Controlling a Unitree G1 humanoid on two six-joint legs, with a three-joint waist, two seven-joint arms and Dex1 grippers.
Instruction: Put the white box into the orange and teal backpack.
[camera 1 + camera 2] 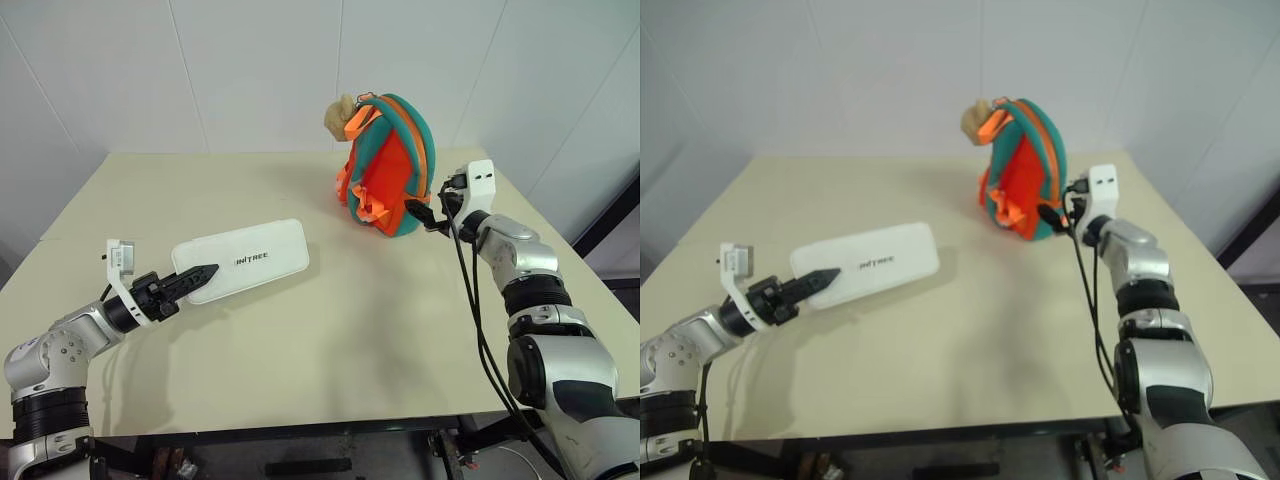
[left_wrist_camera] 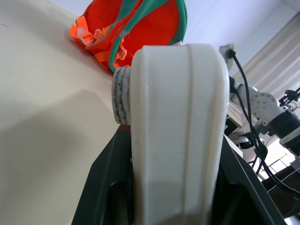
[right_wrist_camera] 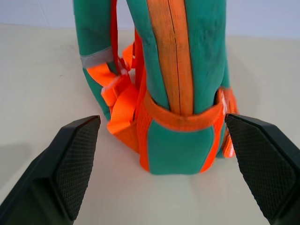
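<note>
The beige worktop (image 1: 330, 330) carries everything. My orange and teal backpack (image 1: 390, 165) stands upright toward its far right side, a tan plush ball (image 1: 338, 117) at its top. The white box (image 1: 245, 260) is at the near left, its end gripped in my left claw (image 1: 200, 274). My right claw (image 3: 161, 154) is spread wide, its fingers (image 3: 77, 159) flanking the backpack's base.

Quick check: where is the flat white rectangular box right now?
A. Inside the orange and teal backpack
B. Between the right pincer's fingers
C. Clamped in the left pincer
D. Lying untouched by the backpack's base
C: the left pincer is shut on the end of the flat white rectangular box, while the orange and teal backpack stands apart.
</note>
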